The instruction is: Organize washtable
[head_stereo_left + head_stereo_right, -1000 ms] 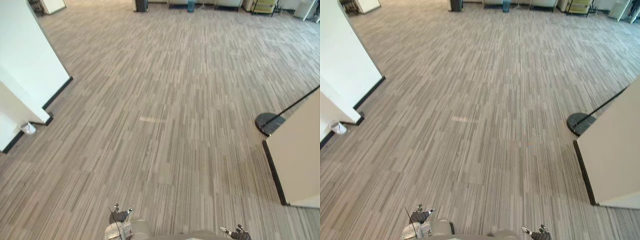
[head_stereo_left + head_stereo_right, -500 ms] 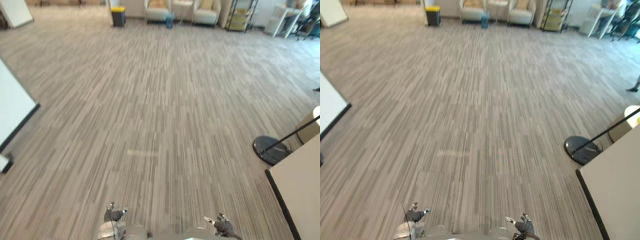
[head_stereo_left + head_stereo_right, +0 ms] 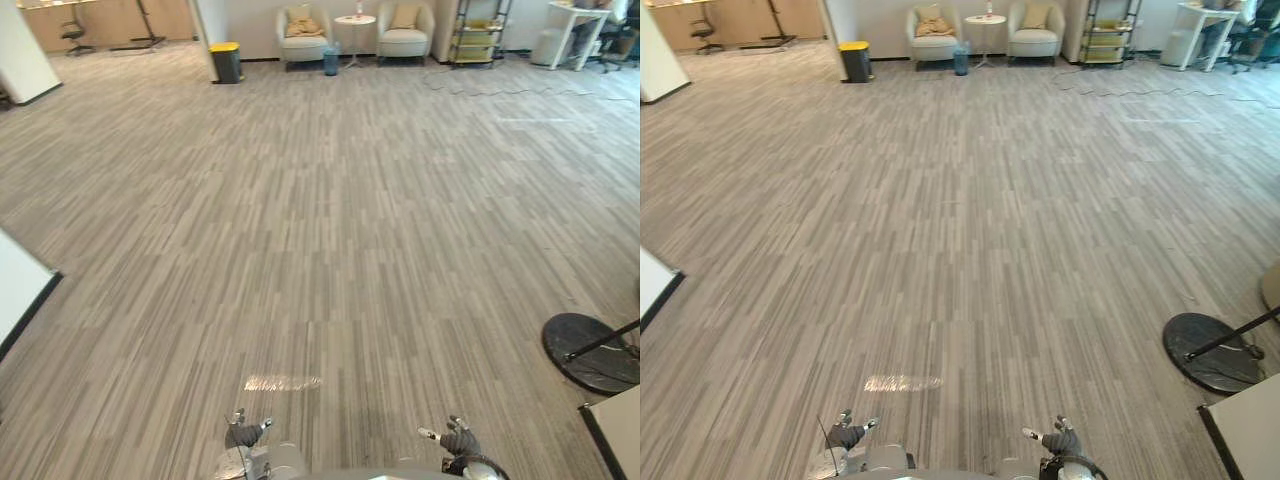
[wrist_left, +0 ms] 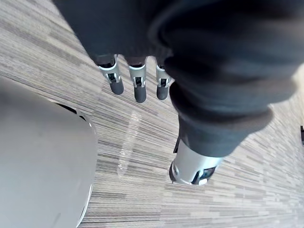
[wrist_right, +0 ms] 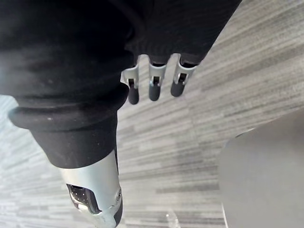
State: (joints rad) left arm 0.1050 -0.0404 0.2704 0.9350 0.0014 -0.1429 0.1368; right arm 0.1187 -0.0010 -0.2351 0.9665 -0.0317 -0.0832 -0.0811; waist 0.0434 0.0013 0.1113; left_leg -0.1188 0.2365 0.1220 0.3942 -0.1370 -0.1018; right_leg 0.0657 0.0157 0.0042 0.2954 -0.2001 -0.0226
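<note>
I am seeing my left hand (image 4: 138, 88) and right hand (image 5: 153, 88) hanging low over the striped carpet floor (image 3: 330, 220), fingers straight and slightly spread, gripping and touching nothing. I cannot tell where the washtable is standing.

Open carpet (image 3: 330, 220) ahead — stand base (image 3: 592, 350) right

L hand (image 3: 245, 435), R hand (image 3: 458, 440): low over striped carpet floor (image 3: 330, 230).
Fingers (image 4: 137, 88) straight, loose on both; white panel corner (image 3: 615, 440) by R side, can't tell what it is.
</note>
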